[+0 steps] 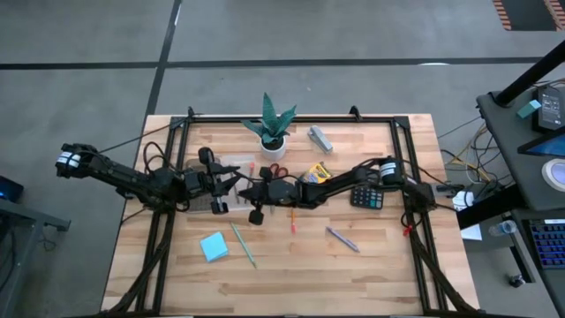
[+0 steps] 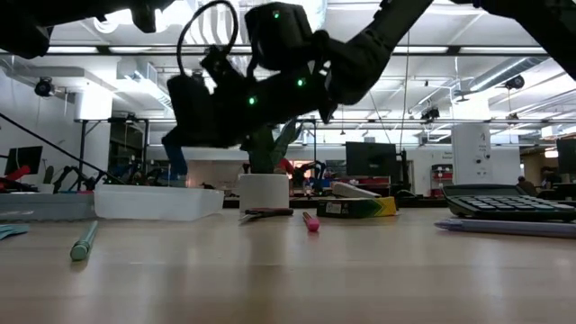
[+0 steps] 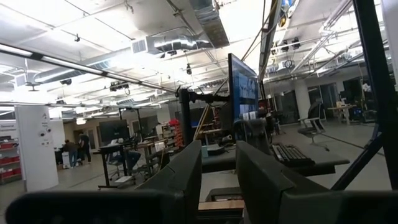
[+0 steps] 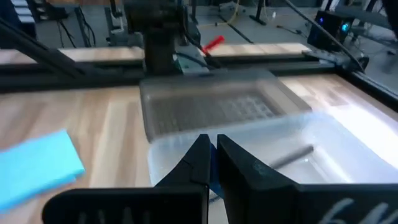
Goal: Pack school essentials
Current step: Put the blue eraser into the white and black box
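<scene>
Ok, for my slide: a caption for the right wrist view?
Right end effector, shut, above a clear plastic box on the wooden table, light-blue notepad alongside.

Both arms meet mid-table — right tool (image 4: 212, 163) shut.

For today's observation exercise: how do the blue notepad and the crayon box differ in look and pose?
The notepad is plain light blue; the crayon box is yellow-green with printing. The notepad lies flat and thin near the table's front left; the box is thicker and lies farther back, near the scissors. Both rest loose on the table, with neither gripper holding them.
</scene>
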You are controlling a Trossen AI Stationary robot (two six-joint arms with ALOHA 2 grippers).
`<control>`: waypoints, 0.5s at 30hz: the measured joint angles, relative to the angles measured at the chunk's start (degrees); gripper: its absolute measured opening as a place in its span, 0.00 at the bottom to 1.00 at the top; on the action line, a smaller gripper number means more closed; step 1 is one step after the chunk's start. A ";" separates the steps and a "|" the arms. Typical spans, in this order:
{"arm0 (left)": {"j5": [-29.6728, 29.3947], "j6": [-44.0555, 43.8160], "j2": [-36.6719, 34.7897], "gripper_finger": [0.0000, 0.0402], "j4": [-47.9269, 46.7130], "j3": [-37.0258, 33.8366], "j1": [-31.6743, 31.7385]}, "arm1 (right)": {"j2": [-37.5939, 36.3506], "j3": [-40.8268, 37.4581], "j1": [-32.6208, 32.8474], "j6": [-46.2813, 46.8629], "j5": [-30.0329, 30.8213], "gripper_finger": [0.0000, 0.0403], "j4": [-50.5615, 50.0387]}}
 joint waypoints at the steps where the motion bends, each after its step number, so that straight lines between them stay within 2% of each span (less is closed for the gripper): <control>1: 0.01 0.00 0.00 0.20 0.05 0.00 0.00 | 0.28 0.00 -0.09 0.03 0.04 0.02 -0.15; 8: 0.02 0.00 0.00 0.20 0.07 0.00 0.00 | 0.21 0.08 -0.61 0.65 0.19 0.03 -1.94; 15: 0.02 0.00 0.00 0.20 0.07 0.00 0.00 | 0.21 0.09 -0.85 3.22 0.16 0.13 -3.96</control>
